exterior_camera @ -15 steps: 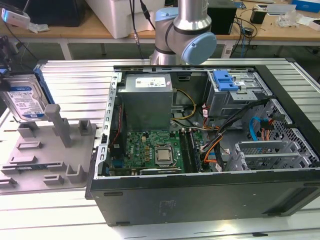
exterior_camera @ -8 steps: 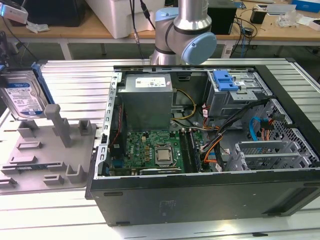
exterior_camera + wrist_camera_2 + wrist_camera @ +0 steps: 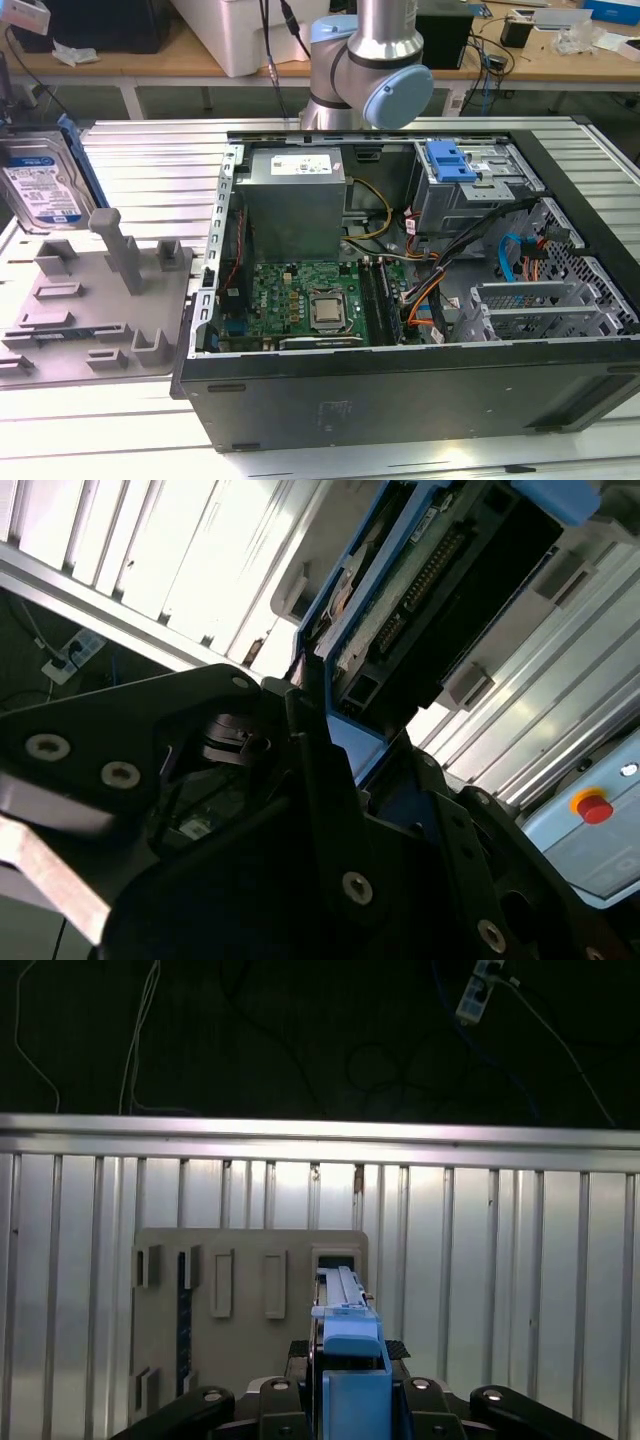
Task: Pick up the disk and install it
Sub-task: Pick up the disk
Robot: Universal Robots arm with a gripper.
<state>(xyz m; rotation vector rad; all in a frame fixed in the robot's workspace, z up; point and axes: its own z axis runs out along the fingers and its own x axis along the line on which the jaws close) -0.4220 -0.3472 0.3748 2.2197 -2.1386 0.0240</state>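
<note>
The disk (image 3: 38, 185) is seen at the exterior view's far left, standing tilted over the far corner of a grey plate (image 3: 100, 300) with raised slots. A blue bracket (image 3: 72, 150) is fitted along its edge. In the first wrist view the disk (image 3: 343, 1300) is seen edge-on, held in the gripper (image 3: 350, 1350). The black fingers (image 3: 397, 1348) are pressed against the bracket on both sides, so the disk is taken to be gripped. The plate (image 3: 240, 1260) lies beyond it on the slatted metal table (image 3: 500, 1290). In the second wrist view the disk's connector edge (image 3: 425, 580) is shown, framed by the bracket. A red button (image 3: 592, 805) is seen near it.

The arm (image 3: 370, 60) is seen behind an open case (image 3: 400, 400), which lies on its side just beside the plate. Inside it a board (image 3: 300, 290) and a cage (image 3: 455, 190) with a blue latch are exposed.
</note>
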